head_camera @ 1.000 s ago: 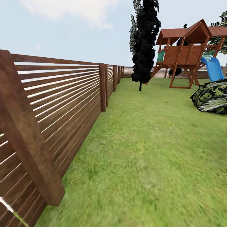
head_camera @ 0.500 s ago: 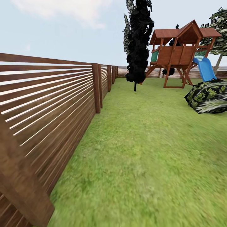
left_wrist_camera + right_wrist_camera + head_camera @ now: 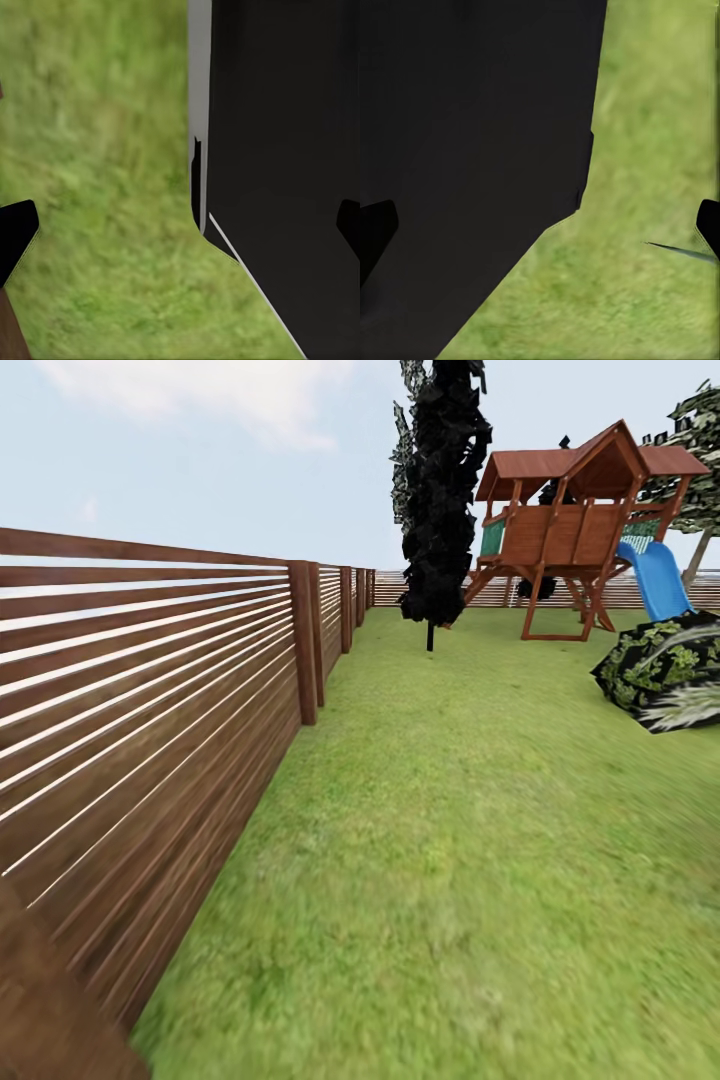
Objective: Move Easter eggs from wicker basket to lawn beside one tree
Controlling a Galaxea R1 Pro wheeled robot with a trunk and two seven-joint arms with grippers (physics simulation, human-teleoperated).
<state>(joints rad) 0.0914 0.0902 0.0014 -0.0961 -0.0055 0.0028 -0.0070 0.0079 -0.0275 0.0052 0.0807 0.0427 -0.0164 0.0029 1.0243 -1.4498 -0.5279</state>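
Compared with a second ago, the whole head view has shifted: the fence point(image 3: 150, 700) along the left of the frame has swung closer and flatter, its near post now barely cuts the lower left corner, and the playhouse point(image 3: 580, 520) with its blue slide point(image 3: 660, 580) sits slightly further left. I read this as my own base and head moving, not the garden — I am in transit, so no egg has been handled at this stage. The lawn point(image 3: 450, 840) fills the centre and lower right of the frame. A narrow near-black cypress point(image 3: 445, 490) stands at upper centre, a dark bush point(image 3: 660, 670) at the right edge, and a leafy tree point(image 3: 700, 470) shows partly at the upper right, behind the playhouse; judging by position, that tree is a candidate drop site. The only container the task names is a wicker basket, and no frame lets me check its contents. Left claw point(image 3: 180, 225): tips wide apart over grass, beside the dark robot body point(image 3: 285, 150), holding nothing. Right claw point(image 3: 540, 221): likewise spread and empty.
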